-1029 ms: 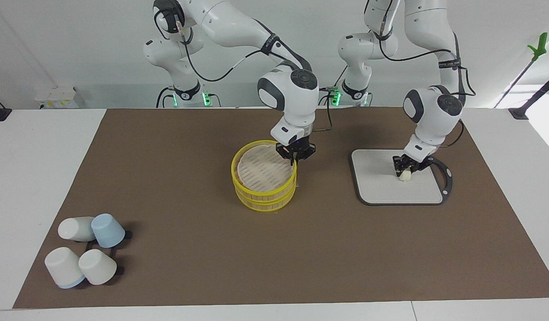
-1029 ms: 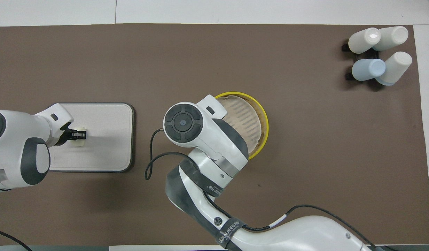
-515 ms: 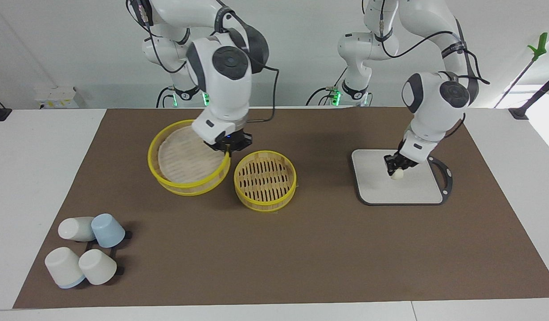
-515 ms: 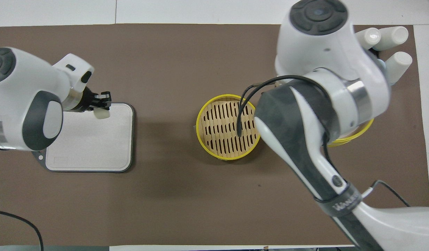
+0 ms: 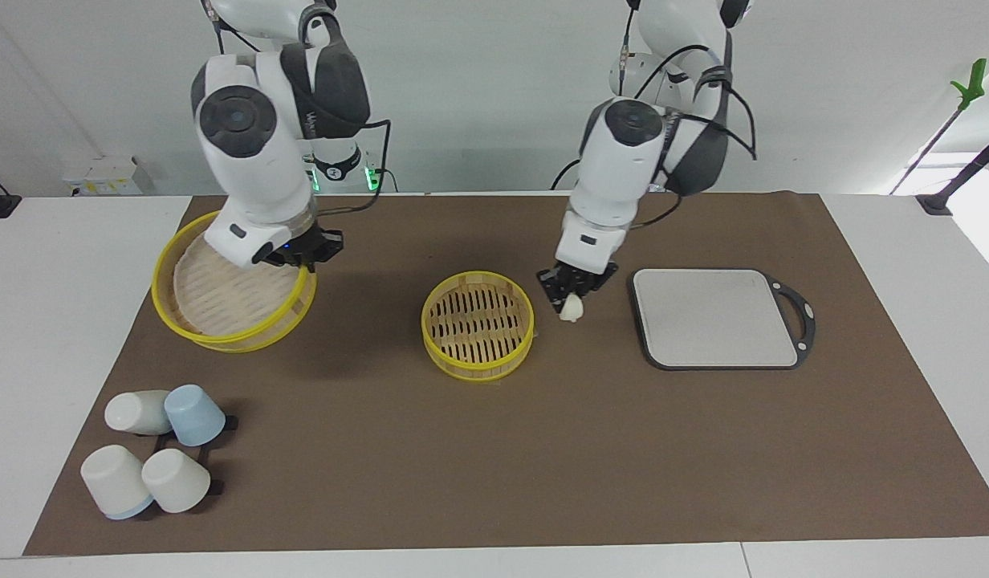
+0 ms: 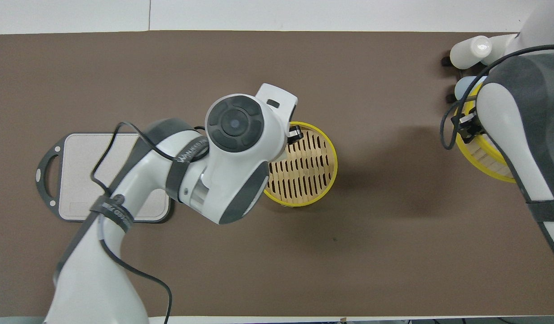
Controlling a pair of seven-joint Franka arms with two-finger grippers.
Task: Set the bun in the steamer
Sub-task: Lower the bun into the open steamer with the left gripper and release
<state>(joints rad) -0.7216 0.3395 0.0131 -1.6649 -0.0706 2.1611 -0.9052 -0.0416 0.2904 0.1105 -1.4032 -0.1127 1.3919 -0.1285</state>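
Bun point(image 5: 571, 308) pinched in the left gripper point(image 5: 572, 301), raised beside the steamer point(image 5: 478, 324) at mid-tabletop.
Right gripper point(image 5: 304, 258) clamps the lid point(image 5: 231, 295) near the right arm's edge.

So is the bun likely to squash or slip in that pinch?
Probably soft: the bun looks smooth and doughy, so a hard pinch could dent it. It hangs below the left tool, gripped at its top only, so it might slip. Once dropped in the steamer, its rounded shape may roll slightly.
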